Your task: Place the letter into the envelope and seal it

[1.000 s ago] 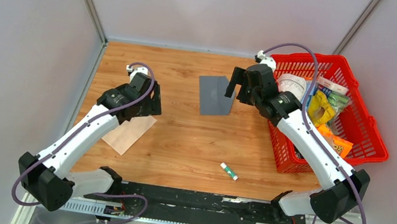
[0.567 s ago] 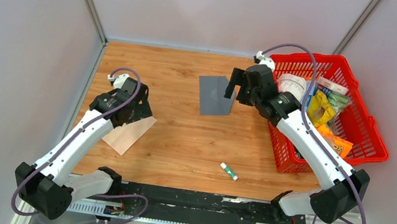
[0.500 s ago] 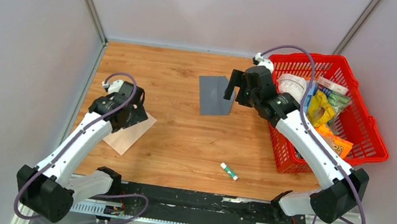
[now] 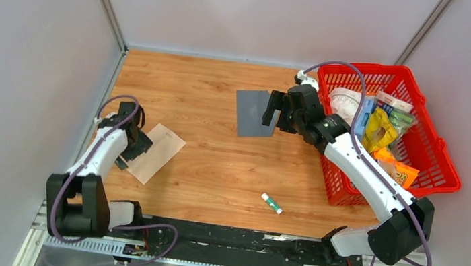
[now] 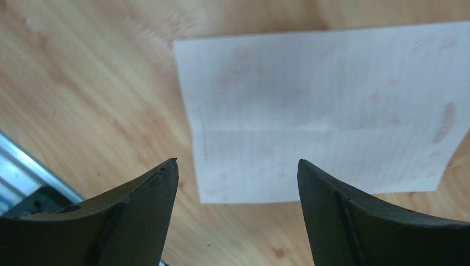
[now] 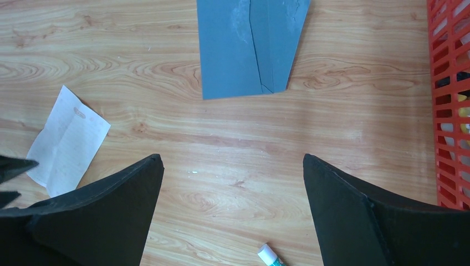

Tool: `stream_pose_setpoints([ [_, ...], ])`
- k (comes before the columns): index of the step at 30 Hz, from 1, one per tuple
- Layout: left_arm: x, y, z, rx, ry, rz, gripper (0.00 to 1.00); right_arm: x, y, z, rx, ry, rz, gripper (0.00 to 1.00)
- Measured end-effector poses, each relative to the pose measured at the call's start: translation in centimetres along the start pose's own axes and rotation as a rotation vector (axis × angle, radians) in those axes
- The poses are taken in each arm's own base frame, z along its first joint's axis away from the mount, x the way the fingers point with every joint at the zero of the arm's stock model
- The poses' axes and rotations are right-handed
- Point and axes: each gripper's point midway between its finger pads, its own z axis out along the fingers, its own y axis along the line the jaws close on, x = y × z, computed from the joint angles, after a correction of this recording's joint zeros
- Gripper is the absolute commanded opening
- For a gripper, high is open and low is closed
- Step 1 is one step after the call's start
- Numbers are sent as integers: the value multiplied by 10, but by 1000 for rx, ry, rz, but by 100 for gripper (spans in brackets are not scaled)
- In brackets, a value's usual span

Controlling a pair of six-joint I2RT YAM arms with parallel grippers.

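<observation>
- 1 red basket (image 4: 435,164) stands at the right side of the table (image 4: 215,164); it holds a yellow packet (image 4: 379,129), an orange packet (image 4: 399,170) and a white item (image 4: 345,102) among others.
- 1 envelope (image 4: 256,112) lies flat toward the back middle of the table, apart from the basket.
- 1 letter (image 4: 157,150) lies flat near the table's left edge, well apart from the envelope, with bare wood between them.
- Left tool (image 5: 237,166) is spread wide and holds nothing; its fingers frame the letter's near edge.
- Right tool (image 6: 233,158) is also spread wide and holds nothing, poised by the envelope's right edge.
- 1 small white-and-green stick (image 4: 271,203) lies alone on the open wood near the front edge.
</observation>
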Motion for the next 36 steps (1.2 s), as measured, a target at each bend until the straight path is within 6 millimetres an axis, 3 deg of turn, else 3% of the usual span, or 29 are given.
stream_pose_setpoints([
  [7,-67,-58,13,6,-107,116,83,-1,2,0,-8,-2,-2,100],
  [11,-80,-81,37,-3,-98,209,80,-1,4,0,-19,-3,-1,100],
  [15,-65,-88,59,-6,-25,290,80,-2,5,0,-25,-3,-1,100],
  [19,-53,-96,61,28,11,340,80,-1,5,1,-27,-3,0,100],
  [24,-23,-124,50,112,31,443,80,7,1,4,-19,11,-3,100],
  [29,25,-150,35,208,61,559,80,14,-3,6,-9,26,-7,100],
  [36,74,-169,14,293,57,684,80,20,-5,5,-12,36,-7,100],
])
